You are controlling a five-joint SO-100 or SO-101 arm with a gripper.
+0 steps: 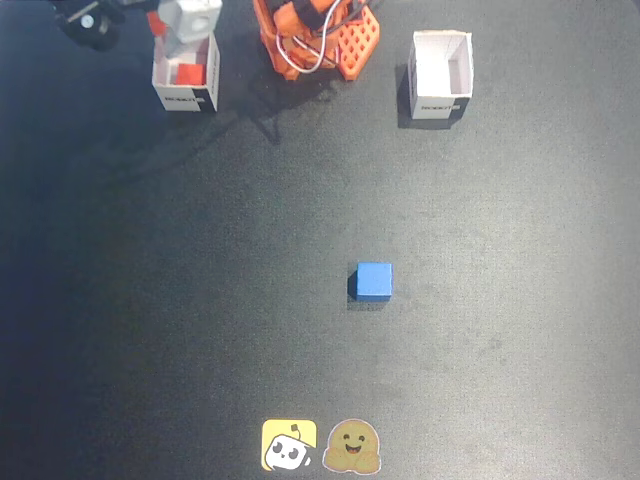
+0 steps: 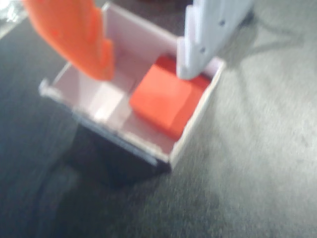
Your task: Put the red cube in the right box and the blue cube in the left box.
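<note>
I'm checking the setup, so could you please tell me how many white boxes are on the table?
2. One box sits at the upper left of the fixed view, holding the red cube; the other box sits empty at the upper right.

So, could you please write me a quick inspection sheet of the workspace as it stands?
Surface: dark mat, bare apart from items below.
Job's things: red cube lies inside the left-hand box of the fixed view; blue cube sits mid-mat; right-hand box holds nothing.
Clutter: two stickers at the near edge.
Grippers: gripper open above the red cube.
Cables: white wires at the arm base.
Surroundings: nothing seen.
</note>
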